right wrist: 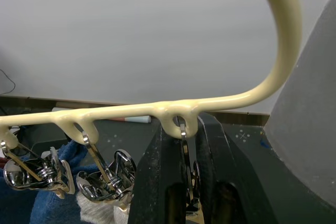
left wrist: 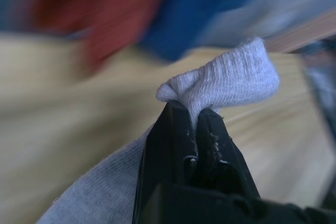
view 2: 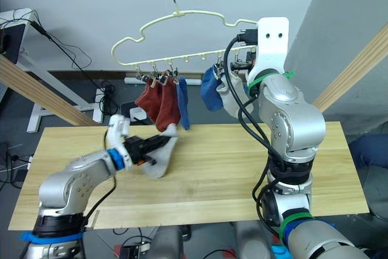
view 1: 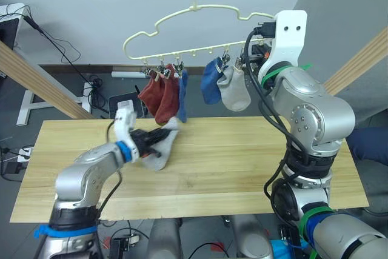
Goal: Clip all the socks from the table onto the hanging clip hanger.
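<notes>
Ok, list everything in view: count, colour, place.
Cloud-shaped cream plastic clip hanger: one, hung above the table's far edge.
Rust red knit socks: two, clipped at the hanger's left.
Blue knit socks: two, one clipped beside the red pair, one toward the right.
Light grey knit sock, hanging: one, clipped next to the right blue sock.
Light grey knit sock, held: one, above the table.
Light wood plank table: one.
Cables: several, dark, floor behind.
Left tool: shut on the held grey sock.
Right tool: closed around a metal clip at the hanger's right end.
</notes>
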